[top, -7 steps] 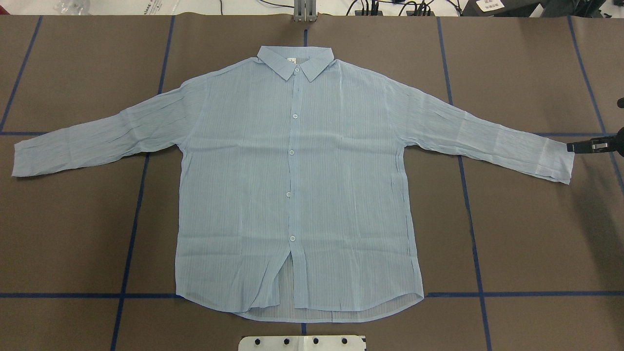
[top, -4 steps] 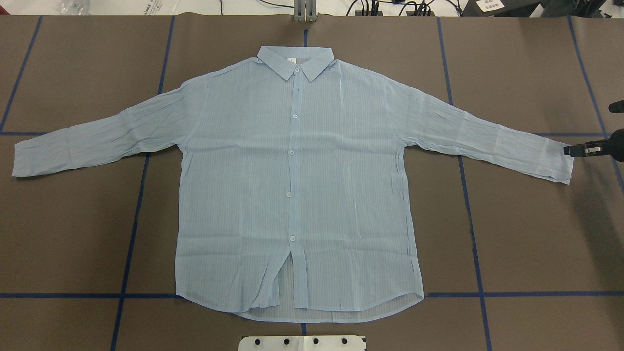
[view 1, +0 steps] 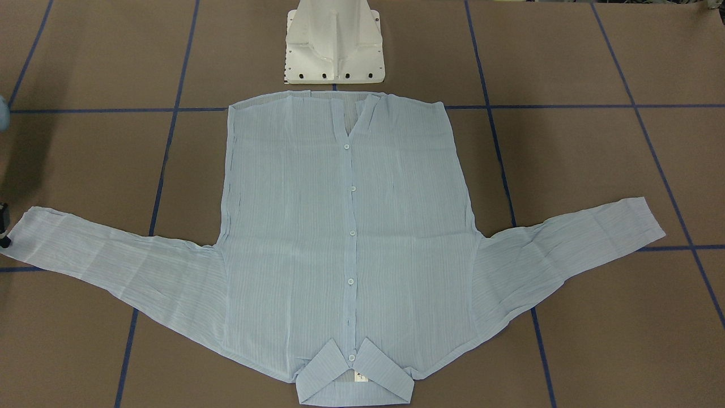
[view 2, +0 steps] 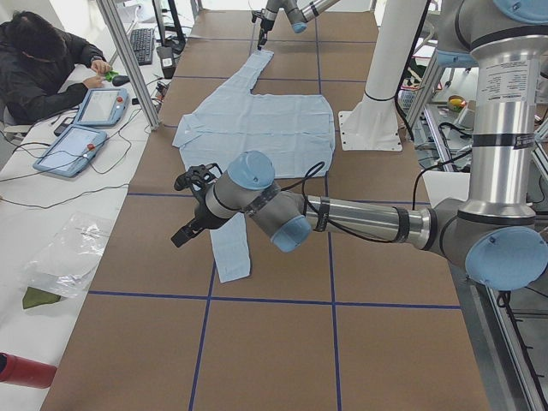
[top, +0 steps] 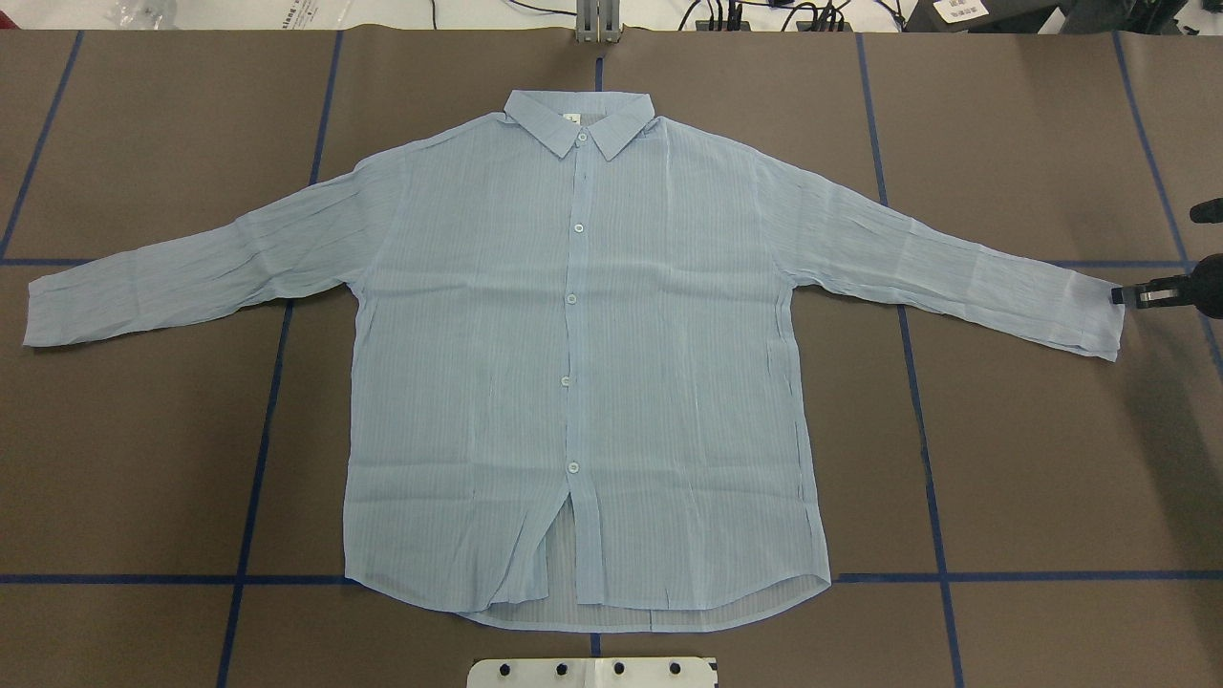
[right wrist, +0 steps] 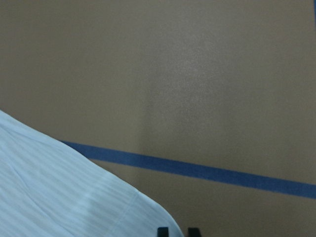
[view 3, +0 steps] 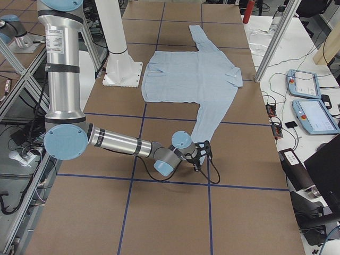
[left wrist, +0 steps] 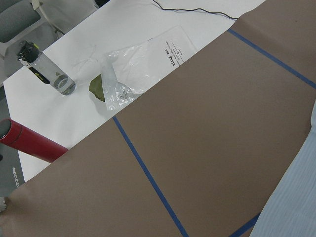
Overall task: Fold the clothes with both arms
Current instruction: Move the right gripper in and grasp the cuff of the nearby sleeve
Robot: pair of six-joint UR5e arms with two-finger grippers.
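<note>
The light blue shirt [top: 583, 363] lies flat and buttoned on the brown table, collar [top: 580, 119] away from me and both sleeves spread out. My right gripper [top: 1120, 295] is low at the end of the right sleeve's cuff [top: 1094, 315], its tip touching the cuff edge. In the right wrist view its fingertips [right wrist: 178, 232] stand a narrow gap apart, with the cuff's edge between them. My left gripper [view 2: 183, 210] hovers above the table beside the left sleeve's cuff [view 2: 229, 257]; whether it is open or shut I cannot tell.
The white pedestal base [view 1: 335, 51] stands at the shirt's hem. Blue tape lines [top: 258, 420] cross the table. Beyond the left end are a red cylinder [left wrist: 29, 140], a bottle [left wrist: 47, 69] and a plastic bag [left wrist: 128, 74]. A person [view 2: 47, 64] sits at a side desk.
My right gripper has come down slightly at the right cuff's edge. The shirt has not moved.
</note>
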